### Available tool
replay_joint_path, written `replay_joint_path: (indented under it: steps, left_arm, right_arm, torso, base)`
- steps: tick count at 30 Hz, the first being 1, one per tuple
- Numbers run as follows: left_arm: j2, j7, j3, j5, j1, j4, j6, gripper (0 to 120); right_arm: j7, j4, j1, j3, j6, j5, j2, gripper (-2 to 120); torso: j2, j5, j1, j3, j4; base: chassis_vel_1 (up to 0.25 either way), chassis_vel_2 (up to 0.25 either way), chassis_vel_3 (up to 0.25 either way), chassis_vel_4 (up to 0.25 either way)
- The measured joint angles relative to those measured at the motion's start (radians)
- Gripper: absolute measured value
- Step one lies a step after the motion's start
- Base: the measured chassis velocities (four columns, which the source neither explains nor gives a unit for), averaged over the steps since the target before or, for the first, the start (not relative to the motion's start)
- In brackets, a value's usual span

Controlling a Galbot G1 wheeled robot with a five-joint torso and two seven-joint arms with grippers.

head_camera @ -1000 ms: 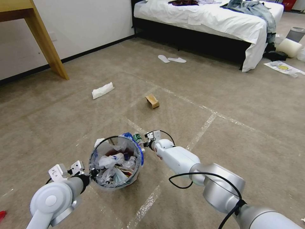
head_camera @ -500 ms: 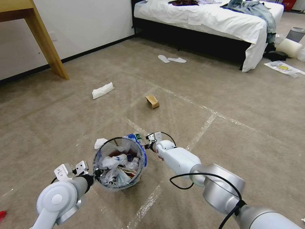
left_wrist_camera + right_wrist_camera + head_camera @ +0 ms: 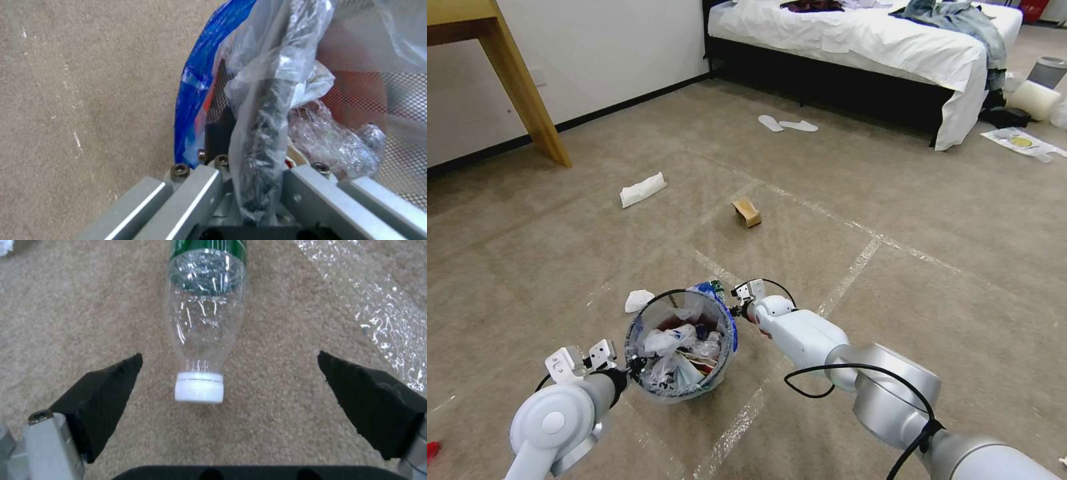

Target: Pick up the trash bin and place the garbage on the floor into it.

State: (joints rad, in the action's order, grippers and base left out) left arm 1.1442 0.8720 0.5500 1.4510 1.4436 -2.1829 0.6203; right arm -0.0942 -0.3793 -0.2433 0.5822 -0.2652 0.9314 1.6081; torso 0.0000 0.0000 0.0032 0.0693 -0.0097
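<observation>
Two grippers are at work low over the floor (image 3: 894, 200), a beige carpet crossed by shiny tape lines; the left gripper (image 3: 634, 363) is clamped on the near rim of the trash bin (image 3: 650, 320), and in the left wrist view its metal fingers (image 3: 195, 186) pinch the black rim and the clear liner with its blue edge (image 3: 195, 83); the bin holds crumpled plastic, tissue and red scraps. Compared with a second ago, the left arm has carried the bin a little to the robot's right and slightly nearer, so that a small white tissue (image 3: 639, 300), then partly hidden behind the rim, now lies clear on the carpet just beside the bin's far left side. The right gripper (image 3: 735, 311) sits just beside the bin's right rim, hardly moved from the earlier pictures; its black pads (image 3: 106, 396) stand wide apart with nothing between them, and the green-labelled bottle (image 3: 206, 313) lies on the carpet ahead of it, white cap pointing toward the gripper, untouched; in the head view, the bottle's green label (image 3: 717, 287) peeks out past the bin's far rim. Farther off, unchanged, a brown carton (image 3: 747, 212) and a folded white tissue (image 3: 642, 189) lie on the carpet, well apart from the bin; beyond them a pair of white slippers (image 3: 787, 124) lies before the bed (image 3: 854, 33).
</observation>
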Motion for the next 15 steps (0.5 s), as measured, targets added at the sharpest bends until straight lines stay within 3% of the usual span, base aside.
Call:
replay_joint_path:
  steps: [15]
  left_arm:
    - [0.035,-0.016,-0.009,-0.044,0.011,-0.008,0.005,0]
  right_arm:
    - [-0.026,0.012,0.006,-0.003,0.002,-0.008,0.0,100]
  torso:
    - [0.0,0.0,0.0,0.0,0.0]
  base:
    - [0.0,0.0,0.0,0.0]
